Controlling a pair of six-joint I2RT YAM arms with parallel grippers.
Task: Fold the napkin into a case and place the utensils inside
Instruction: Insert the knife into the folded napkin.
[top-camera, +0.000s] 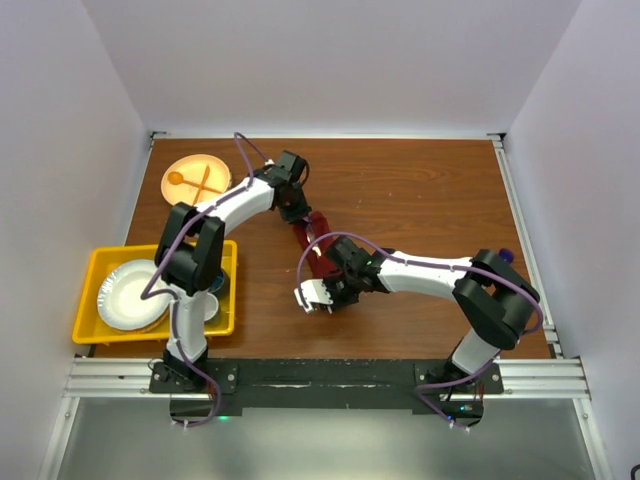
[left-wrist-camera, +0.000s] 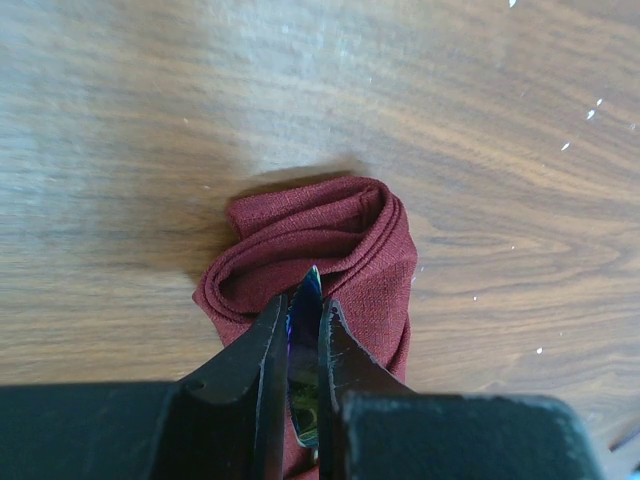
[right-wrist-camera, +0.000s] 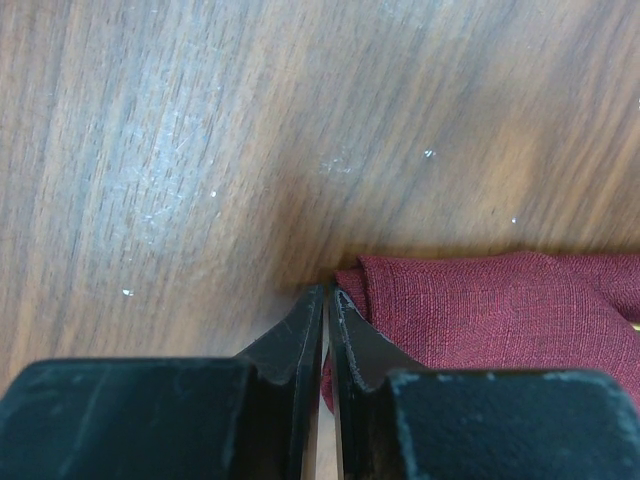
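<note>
Brown wooden tabletop (left-wrist-camera: 150, 120) underneath. Left claw (left-wrist-camera: 303, 300) clamped on utensil (left-wrist-camera: 303, 345), tip just ahead at case (left-wrist-camera: 350, 240) mouth. Right claw (right-wrist-camera: 327, 300) together against case corner. Mid-insertion, likely; needs straight push forward, case held steady.

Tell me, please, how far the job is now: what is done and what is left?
Done: the case is folded. In hand: the left gripper is shut on a utensil, its tip at the case's open mouth; the right gripper seems to pinch the case's edge. Left: pushing the utensil in. Whether others are inside already, I cannot tell.
</note>
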